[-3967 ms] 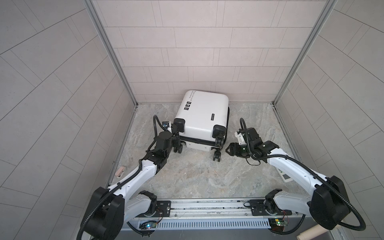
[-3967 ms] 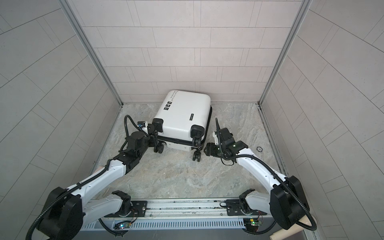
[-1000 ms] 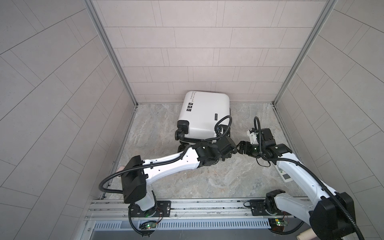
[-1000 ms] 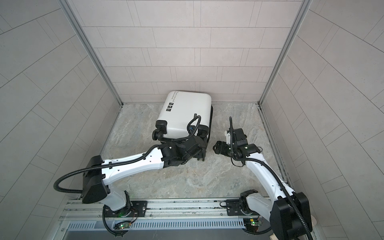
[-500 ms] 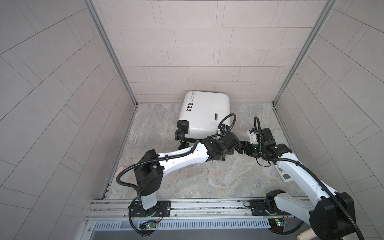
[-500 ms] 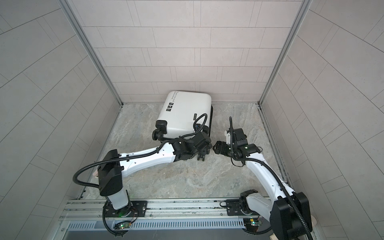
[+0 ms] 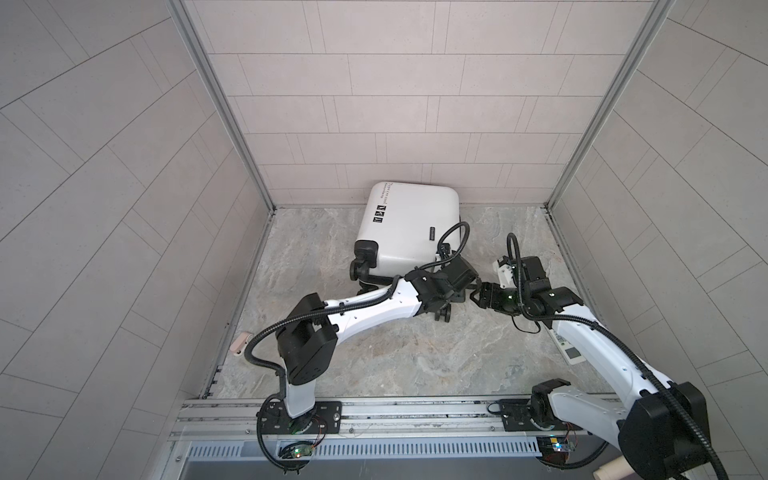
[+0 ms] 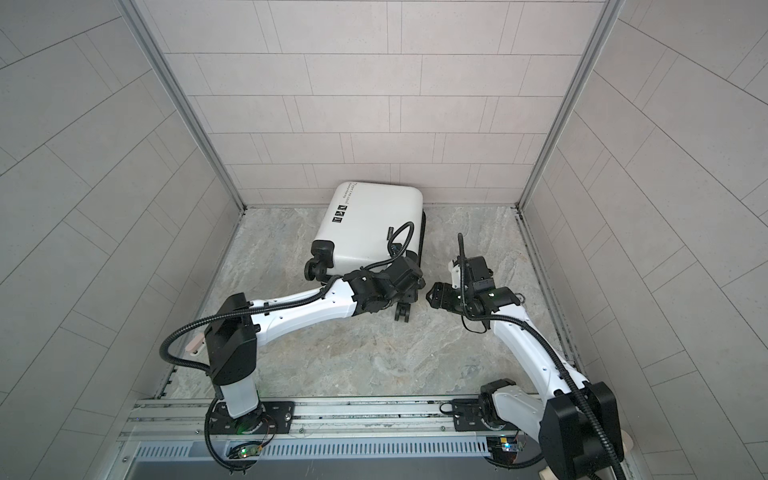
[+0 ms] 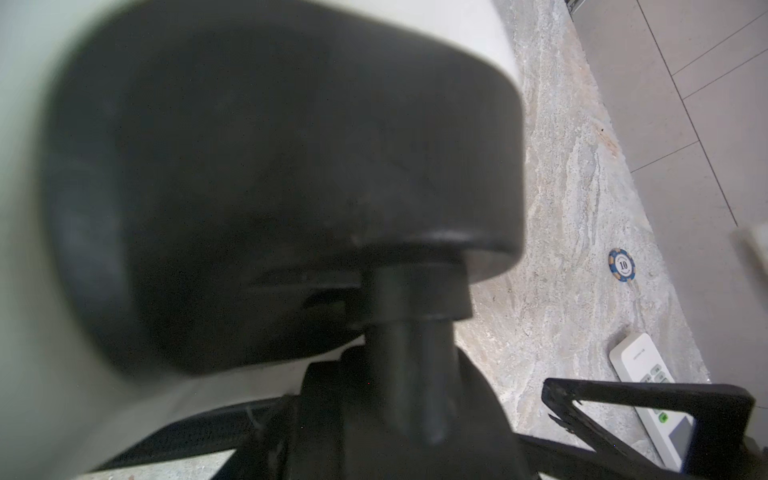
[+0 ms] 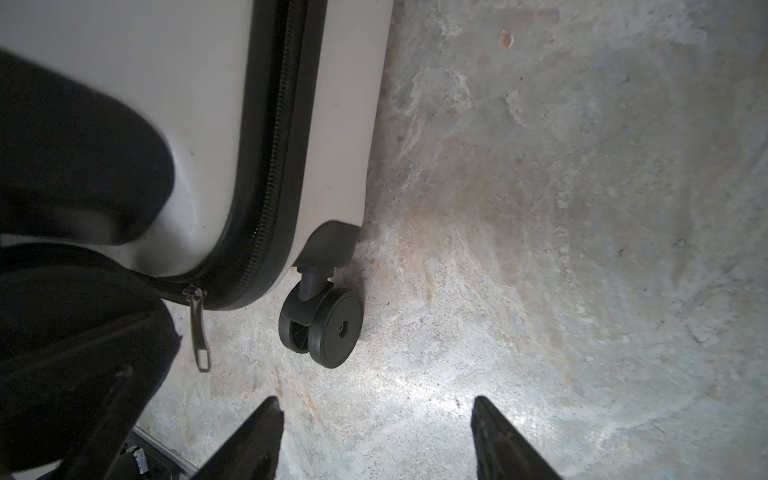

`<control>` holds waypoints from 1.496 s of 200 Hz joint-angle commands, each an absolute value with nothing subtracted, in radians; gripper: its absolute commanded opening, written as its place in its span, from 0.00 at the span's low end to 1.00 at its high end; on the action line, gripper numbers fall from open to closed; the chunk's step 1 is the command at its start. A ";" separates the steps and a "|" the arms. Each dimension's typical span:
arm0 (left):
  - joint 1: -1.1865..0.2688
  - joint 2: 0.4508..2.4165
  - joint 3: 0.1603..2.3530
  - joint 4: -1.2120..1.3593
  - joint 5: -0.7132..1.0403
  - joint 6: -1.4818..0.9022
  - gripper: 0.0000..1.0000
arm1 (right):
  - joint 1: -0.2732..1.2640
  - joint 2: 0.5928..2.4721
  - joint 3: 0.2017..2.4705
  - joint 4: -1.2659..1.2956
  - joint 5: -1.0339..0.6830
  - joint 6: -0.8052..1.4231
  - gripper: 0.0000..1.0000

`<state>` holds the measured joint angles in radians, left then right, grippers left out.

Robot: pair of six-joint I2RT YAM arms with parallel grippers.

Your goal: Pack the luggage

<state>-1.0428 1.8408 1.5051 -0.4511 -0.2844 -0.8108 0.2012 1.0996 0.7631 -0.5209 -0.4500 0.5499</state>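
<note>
The luggage (image 7: pixel 409 224) is white with little black stickers, a black zip band (image 10: pixel 274 145) and black wheels (image 10: pixel 328 328). The floor (image 7: pixel 395 353) is grey stone with brownish swirls. A chip (image 9: pixel 622 265) is blue, white and orange. My left arm (image 7: pixel 374 307) is white and black.
</note>
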 commanded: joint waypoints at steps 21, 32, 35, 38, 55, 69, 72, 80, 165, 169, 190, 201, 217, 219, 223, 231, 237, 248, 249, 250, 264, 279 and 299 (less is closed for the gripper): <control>-1.034 1.857 1.543 -0.439 -0.301 -0.810 0.37 | 0.197 1.092 0.744 -0.491 -0.480 0.548 0.66; -1.033 1.853 1.545 -0.436 -0.297 -0.802 0.24 | 0.198 1.087 0.742 -0.489 -0.485 0.548 0.67; -1.031 1.852 1.547 -0.437 -0.295 -0.798 0.21 | 0.197 1.085 0.741 -0.488 -0.487 0.548 0.67; -1.030 1.851 1.548 -0.438 -0.295 -0.795 0.18 | 0.197 1.085 0.741 -0.487 -0.488 0.548 0.68; -1.029 1.842 1.557 -0.439 -0.293 -0.769 0.03 | 0.197 1.081 0.735 -0.469 -0.509 0.559 0.71; -1.030 1.833 1.565 -0.438 -0.293 -0.750 0.00 | 0.199 1.083 0.728 -0.432 -0.537 0.583 0.72; -1.031 1.831 1.567 -0.437 -0.293 -0.744 0.00 | 0.198 1.085 0.725 -0.423 -0.548 0.589 0.72; -1.030 1.823 1.574 -0.434 -0.288 -0.731 0.00 | 0.200 1.086 0.719 -0.399 -0.567 0.604 0.72; -1.028 1.789 1.659 -0.446 -0.268 -0.640 0.00 | 0.235 1.091 0.640 -0.142 -0.699 0.701 0.57; -1.030 1.789 1.661 -0.446 -0.267 -0.640 0.00 | 0.241 1.093 0.634 -0.127 -0.700 0.701 0.57; -1.030 1.786 1.675 -0.446 -0.262 -0.637 0.00 | 0.268 1.104 0.595 -0.044 -0.709 0.703 0.54; -1.029 1.783 1.680 -0.446 -0.262 -0.634 0.00 | 0.279 1.110 0.581 -0.005 -0.707 0.698 0.54; -1.029 1.779 1.685 -0.449 -0.264 -0.629 0.00 | 0.288 1.121 0.568 0.039 -0.695 0.692 0.58; -1.030 1.779 1.685 -0.449 -0.264 -0.627 0.00 | 0.288 1.122 0.564 0.046 -0.694 0.692 0.58; -1.029 1.779 1.688 -0.450 -0.266 -0.625 0.00 | 0.290 1.128 0.560 0.063 -0.691 0.691 0.60; -1.029 1.781 1.690 -0.453 -0.268 -0.623 0.00 | 0.290 1.138 0.549 0.094 -0.687 0.696 0.62; -1.029 1.782 1.692 -0.454 -0.268 -0.623 0.00 | 0.290 1.149 0.543 0.116 -0.687 0.699 0.63; -1.028 1.783 1.690 -0.456 -0.267 -0.623 0.00 | 0.293 1.167 0.534 0.159 -0.689 0.705 0.64; -1.027 1.783 1.690 -0.456 -0.267 -0.623 0.00 | 0.292 1.169 0.533 0.163 -0.689 0.705 0.64; -1.027 1.783 1.690 -0.456 -0.265 -0.623 0.00 | 0.293 1.170 0.531 0.168 -0.689 0.704 0.64; -1.025 1.786 1.687 -0.454 -0.262 -0.625 0.00 | 0.297 1.193 0.521 0.218 -0.688 0.709 0.64; -1.023 1.791 1.684 -0.453 -0.261 -0.627 0.00 | 0.307 1.218 0.516 0.265 -0.689 0.709 0.64; -1.019 1.795 1.680 -0.453 -0.254 -0.634 0.00 | 0.320 1.242 0.511 0.308 -0.689 0.706 0.63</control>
